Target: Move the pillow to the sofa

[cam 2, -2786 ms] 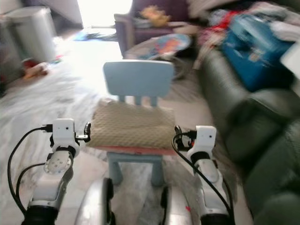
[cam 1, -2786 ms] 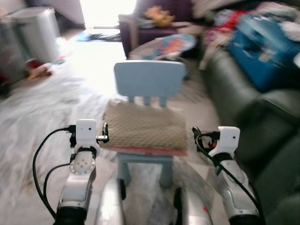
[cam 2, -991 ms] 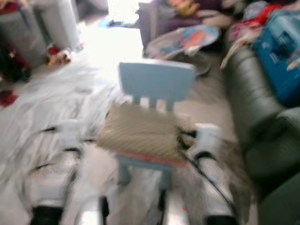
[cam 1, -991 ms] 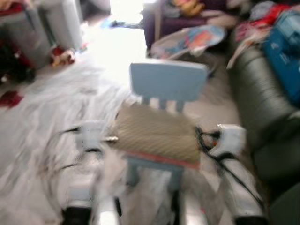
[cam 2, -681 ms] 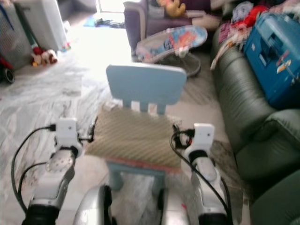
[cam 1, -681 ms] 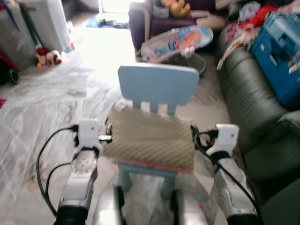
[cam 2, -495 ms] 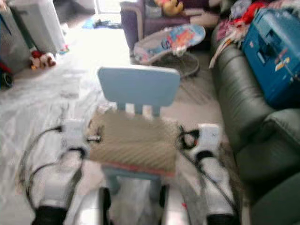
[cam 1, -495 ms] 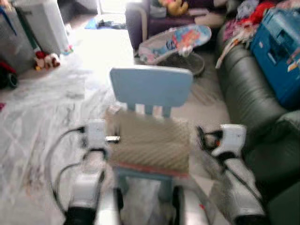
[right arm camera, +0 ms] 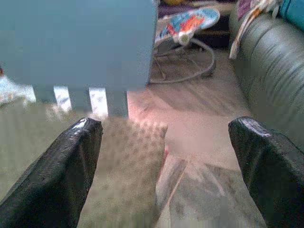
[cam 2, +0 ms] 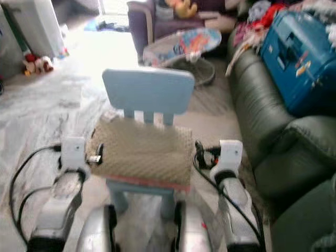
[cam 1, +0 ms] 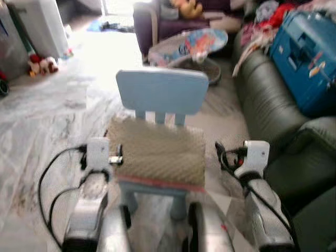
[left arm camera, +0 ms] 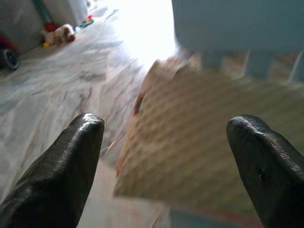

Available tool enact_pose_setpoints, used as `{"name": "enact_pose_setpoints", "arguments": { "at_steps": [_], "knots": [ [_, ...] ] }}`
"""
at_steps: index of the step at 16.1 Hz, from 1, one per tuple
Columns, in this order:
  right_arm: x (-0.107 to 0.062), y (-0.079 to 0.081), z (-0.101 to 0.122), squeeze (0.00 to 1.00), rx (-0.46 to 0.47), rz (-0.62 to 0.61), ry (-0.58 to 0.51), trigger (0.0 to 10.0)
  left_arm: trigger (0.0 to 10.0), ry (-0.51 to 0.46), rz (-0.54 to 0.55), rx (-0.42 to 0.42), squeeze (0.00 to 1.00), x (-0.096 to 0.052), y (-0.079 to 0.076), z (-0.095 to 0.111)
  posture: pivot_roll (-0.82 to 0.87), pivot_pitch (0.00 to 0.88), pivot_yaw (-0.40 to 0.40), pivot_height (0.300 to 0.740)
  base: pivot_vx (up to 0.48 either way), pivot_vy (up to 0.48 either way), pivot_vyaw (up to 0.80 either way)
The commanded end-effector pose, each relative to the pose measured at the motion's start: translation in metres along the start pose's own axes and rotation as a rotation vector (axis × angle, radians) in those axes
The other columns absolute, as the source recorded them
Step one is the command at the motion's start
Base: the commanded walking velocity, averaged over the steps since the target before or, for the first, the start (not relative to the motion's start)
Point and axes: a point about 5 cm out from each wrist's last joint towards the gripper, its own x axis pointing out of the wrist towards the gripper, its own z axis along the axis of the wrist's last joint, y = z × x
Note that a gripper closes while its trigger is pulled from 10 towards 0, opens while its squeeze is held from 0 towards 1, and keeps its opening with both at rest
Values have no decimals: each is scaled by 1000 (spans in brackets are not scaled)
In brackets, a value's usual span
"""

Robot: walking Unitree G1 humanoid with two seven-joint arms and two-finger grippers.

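Note:
A beige, bumpy-textured pillow (cam 1: 157, 155) lies flat on the seat of a small light-blue child's chair (cam 1: 161, 92) straight ahead of me. The dark green sofa (cam 1: 262, 100) runs along the right side. My left gripper (left arm camera: 168, 137) is open at the pillow's left edge, and the pillow's near left corner (left arm camera: 190, 142) lies between its fingers (left arm camera: 71, 156). My right gripper (right arm camera: 166, 130) is open at the pillow's right edge, its fingers (right arm camera: 71, 161) spanning that corner (right arm camera: 137, 156) and bare floor. Neither touches the pillow.
A blue case (cam 1: 307, 58) and piled clothes lie on the sofa's far end. A baby bouncer (cam 1: 189, 44) and a purple armchair (cam 1: 157, 21) stand behind the chair. A white bin (cam 1: 44, 26) and toys (cam 1: 39, 64) are at the far left on the marble floor.
The whole view has swayed and shifted as the camera moved. Both arms stay at either side of the pillow with fingers open, and the pillow still rests on the chair.

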Motion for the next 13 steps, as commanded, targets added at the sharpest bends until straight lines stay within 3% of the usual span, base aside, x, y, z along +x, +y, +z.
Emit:
{"name": "enact_pose_setpoints", "arguments": {
  "at_steps": [1,6,9,10,13],
  "knots": [
    [0,4,3,0,-2,29,-1,10000,10000,16,9,16,0,1,7,-1,-10,0,-25,540,0,0,0],
    [-1,7,-1,0,19,65,78,10000,10000,81,15,41,0,6,25,-6,-18,48,-26,531,0,0,0],
    [5,14,-7,0,27,130,149,10000,10000,85,19,78,0,15,34,0,-9,103,-42,531,0,0,0],
    [9,23,-8,0,41,213,197,10000,10000,98,38,105,0,20,44,1,-7,131,-52,531,0,0,0],
    [16,32,-5,0,45,288,241,10000,10000,101,67,125,0,19,61,5,2,185,-61,531,0,0,0]
  ]
}}
